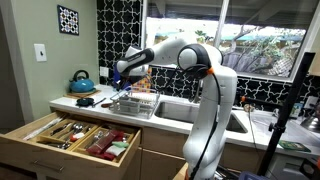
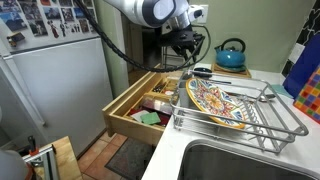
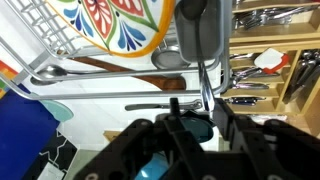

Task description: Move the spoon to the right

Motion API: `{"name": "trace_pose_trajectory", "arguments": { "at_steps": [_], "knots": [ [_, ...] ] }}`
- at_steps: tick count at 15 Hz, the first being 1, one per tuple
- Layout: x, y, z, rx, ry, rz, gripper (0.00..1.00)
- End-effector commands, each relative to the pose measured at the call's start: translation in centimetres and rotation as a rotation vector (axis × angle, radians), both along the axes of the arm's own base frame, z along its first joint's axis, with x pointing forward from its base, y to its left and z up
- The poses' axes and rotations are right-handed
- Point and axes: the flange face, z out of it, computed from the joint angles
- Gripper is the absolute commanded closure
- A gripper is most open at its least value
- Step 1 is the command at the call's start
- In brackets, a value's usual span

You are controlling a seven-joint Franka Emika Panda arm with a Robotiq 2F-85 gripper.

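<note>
A metal spoon stands up in front of the wrist camera, its bowl far from the jaws and its thin handle running down between the fingers. My gripper is part open and does not hold the spoon; it is above the counter, beside the dish rack. In both exterior views the gripper hangs over the counter near the teal kettle and the rack. The spoon is too small to make out in those views.
A colourful plate leans in the dish rack. A wooden spoon and a dark-handled utensil lie on the counter below. An open drawer holds several utensils. A sink lies beside the rack. A fridge stands nearby.
</note>
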Motion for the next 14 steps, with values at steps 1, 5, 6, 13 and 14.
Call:
{"name": "trace_pose_trajectory", "arguments": {
  "at_steps": [1,5,6,13,14],
  "knots": [
    [0.0,-0.7,-1.0,0.076,-0.029,-0.175,0.27],
    [0.6,0.3,-2.3,0.126,0.017,-0.165,0.01],
    [0.7,0.5,-2.5,0.127,0.035,-0.138,0.0],
    [1.6,0.4,-3.9,0.08,0.1,0.161,0.0],
    [1.8,0.1,-3.9,0.062,0.086,0.195,0.0]
  ]
}}
